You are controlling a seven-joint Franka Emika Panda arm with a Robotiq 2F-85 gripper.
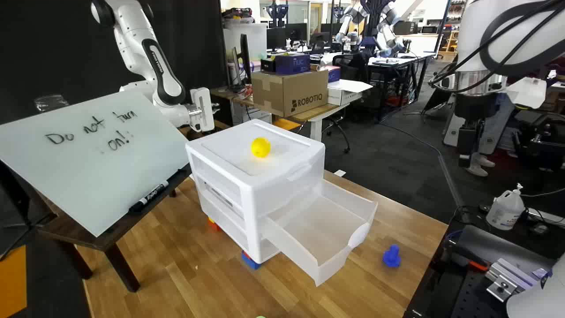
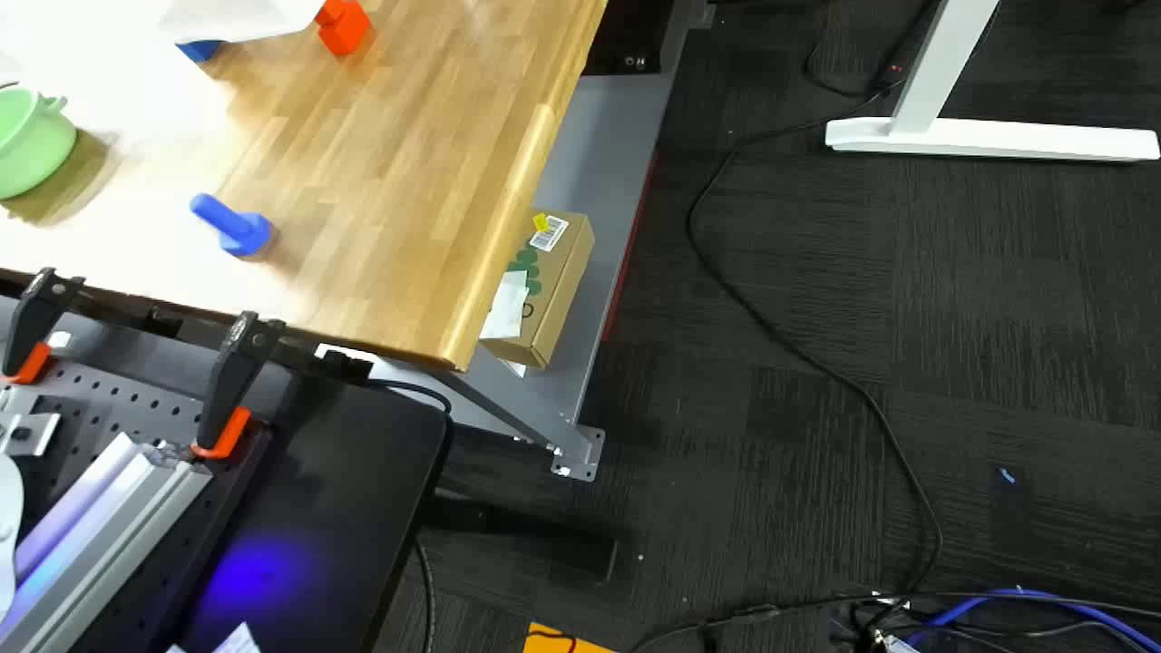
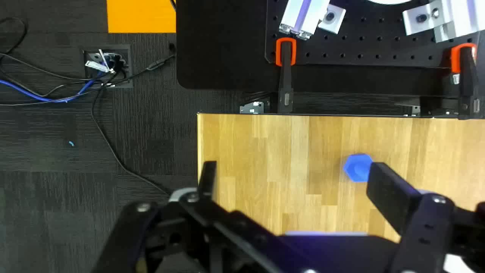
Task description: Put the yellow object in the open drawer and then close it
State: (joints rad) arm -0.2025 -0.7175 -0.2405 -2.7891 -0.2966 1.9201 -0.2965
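White translucent plastic forms the drawer unit [image 1: 282, 192] in an exterior view; its open drawer [image 1: 329, 223] juts over the wooden table [image 1: 167, 256], its pale base bare, with a strip of wood between drawer front and table edge. A blue object [image 1: 391, 257] stands in that strip. The yellow object [image 1: 261, 147] sits on top of the unit, in from the rim.

In an exterior view, a cardboard box [image 2: 558, 295] rests on a grey shelf [image 2: 608, 136] below the table's corner, dark floor [image 2: 780, 408] beyond. A green pot [image 2: 36, 145] is cut by the frame; its contents cannot be told.

In the wrist view, the gripper [image 3: 293, 167] has its fingers [image 3: 392, 195] spread wide, holding nothing; one appears just inside the table's side edge, the other partly covers the blue object.
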